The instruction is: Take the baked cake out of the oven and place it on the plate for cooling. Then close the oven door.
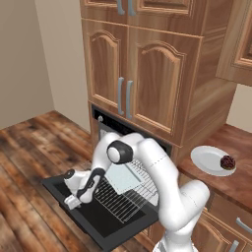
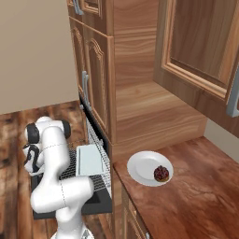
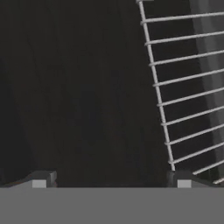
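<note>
1. My gripper point(image 1: 74, 201) hung low over the inner face of the oven door point(image 1: 81, 209), close to its left front part in the left base view.
2. Its jaws stood wide apart and held nothing; in the hand view one fingertip point(image 3: 41, 180) sat at the lower left and the other at the lower right, with only the door's dark surface between them.
3. The oven door lay folded down flat, fully open, sticking out over the wooden floor point(image 1: 29, 162).
4. A wire rack point(image 1: 129, 191) was pulled out of the oven point(image 1: 106, 129) above the door, and its edge ran up the right side of the hand view.
5. A pale rectangular tray point(image 1: 123, 176) rested on that rack, toward its back.
6. The baked cake point(image 2: 161, 173) sat on the plate point(image 2: 140, 168), toward the rim on the side away from the oven.
7. The plate stood on the table point(image 2: 196, 196) to the right of the oven, near the table's corner, well apart from my gripper.
8. Arched wooden cabinet doors point(image 1: 133, 74) above the oven were shut.
9. My arm bent down from the base with its elbow in front of the oven opening.
</note>
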